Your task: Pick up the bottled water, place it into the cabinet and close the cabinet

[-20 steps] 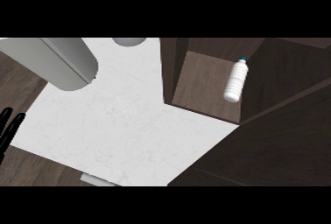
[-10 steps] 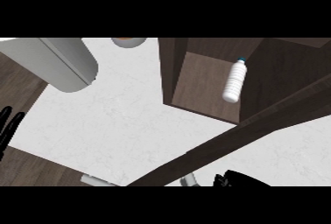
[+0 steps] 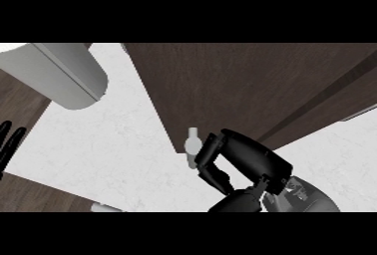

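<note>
The dark wooden cabinet door (image 3: 250, 89) now covers the cabinet's opening, so the bottled water is hidden and shows nowhere. A small pale handle (image 3: 193, 143) sticks out at the door's lower left edge. My right hand (image 3: 247, 160) comes up from the lower edge, its bent fingers (image 3: 208, 160) against the door's edge just beside and below the handle, holding nothing that I can see. At the far left edge my left hand (image 3: 7, 144) rests with straight fingers pointing up.
White marbled counter (image 3: 110, 144) fills the middle. A large grey rounded object (image 3: 63, 74) lies at the upper left. Dark wood surfaces border the counter at the left (image 3: 18, 97) and lower left (image 3: 37, 196).
The cabinet door has swung from open to covering the opening, hiding the bottle. My right hand has risen from the lower edge to the door's handle. The left hand has hardly moved.
</note>
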Controlling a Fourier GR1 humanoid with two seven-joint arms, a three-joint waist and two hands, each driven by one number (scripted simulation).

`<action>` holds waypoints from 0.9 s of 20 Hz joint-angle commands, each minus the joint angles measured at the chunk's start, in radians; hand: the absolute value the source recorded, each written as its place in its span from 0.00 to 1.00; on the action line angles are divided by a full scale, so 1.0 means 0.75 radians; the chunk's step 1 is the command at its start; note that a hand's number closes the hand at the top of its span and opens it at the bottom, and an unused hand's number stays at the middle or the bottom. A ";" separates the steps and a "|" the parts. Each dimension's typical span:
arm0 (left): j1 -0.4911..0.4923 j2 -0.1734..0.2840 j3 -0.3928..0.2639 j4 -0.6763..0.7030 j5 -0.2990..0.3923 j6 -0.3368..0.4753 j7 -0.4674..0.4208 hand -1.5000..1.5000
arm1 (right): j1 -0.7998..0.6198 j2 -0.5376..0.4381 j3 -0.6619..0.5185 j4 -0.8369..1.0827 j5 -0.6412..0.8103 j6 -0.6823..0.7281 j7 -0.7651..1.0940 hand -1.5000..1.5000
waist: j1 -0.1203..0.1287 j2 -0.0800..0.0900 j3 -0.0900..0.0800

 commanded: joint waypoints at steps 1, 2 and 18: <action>0.023 -0.003 0.009 0.024 0.007 -0.015 -0.005 0.00 | -0.250 0.113 -0.108 0.218 0.090 -0.178 0.034 1.00 | -0.021 -0.012 0.005; 0.011 0.016 0.031 0.019 0.012 -0.011 0.001 0.00 | -0.296 0.114 -0.130 0.286 0.094 -0.212 0.034 1.00 | -0.023 -0.009 0.007; 0.045 -0.022 0.050 0.059 0.024 -0.064 -0.033 0.00 | -0.779 0.119 -0.335 0.844 -0.033 -0.737 -0.053 0.00 | -0.072 -0.010 0.013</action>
